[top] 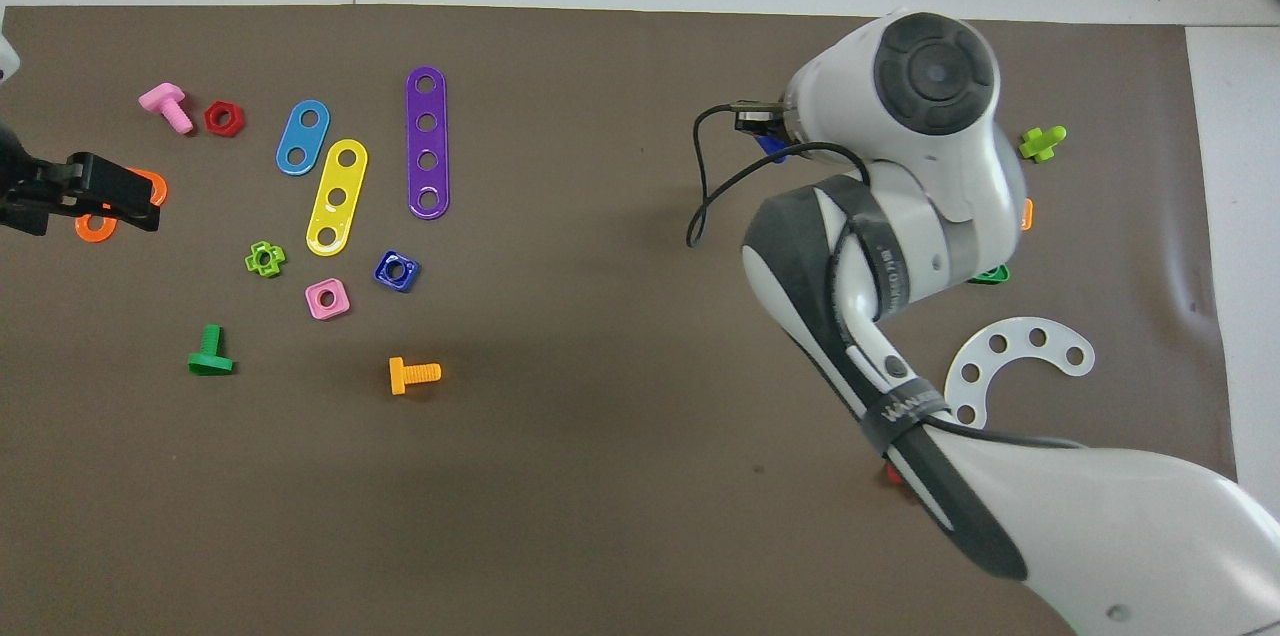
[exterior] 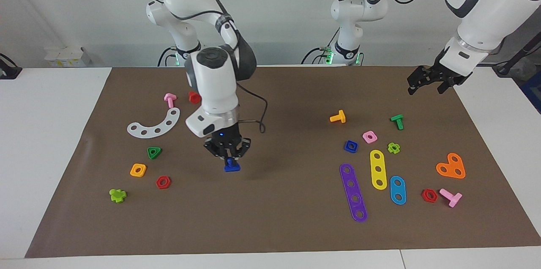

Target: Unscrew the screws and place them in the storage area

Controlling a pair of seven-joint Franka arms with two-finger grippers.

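Facing view: my right arm drops from the upper left of the frame, elbow bent high, wrist turned straight down at centre left. My right gripper point(exterior: 228, 155) points at the brown paper mat point(exterior: 279, 226), its jaws clamped on the stem of the dark-blue screw point(exterior: 231, 166), whose flat head hangs lowest, well above the mat. To the left of it in the frame lies the storage area point(exterior: 186, 163): the white curved strip point(exterior: 154, 125), the green triangular nut point(exterior: 154, 152), the orange square nut point(exterior: 138, 170) and the red hex nut point(exterior: 163, 182). My left arm waits at the upper right, forearm angled down, and my left gripper point(exterior: 427, 80) hovers over the mat's upper right edge, jaws parted with nothing between them. The dark-blue square nut point(exterior: 351, 146) sits at centre right, above the purple strip point(exterior: 353, 193).

Overhead view: my right arm sweeps in from the lower right corner, and its wrist housing fills the upper right, hiding my right gripper. Only a sliver of the dark-blue screw point(top: 771, 145) peeks out at the housing's left edge. The white curved strip point(top: 1010, 366) shows below it, at right. My left gripper point(top: 120, 196) pokes in at the left edge, over the orange heart-shaped plate point(top: 95, 228).
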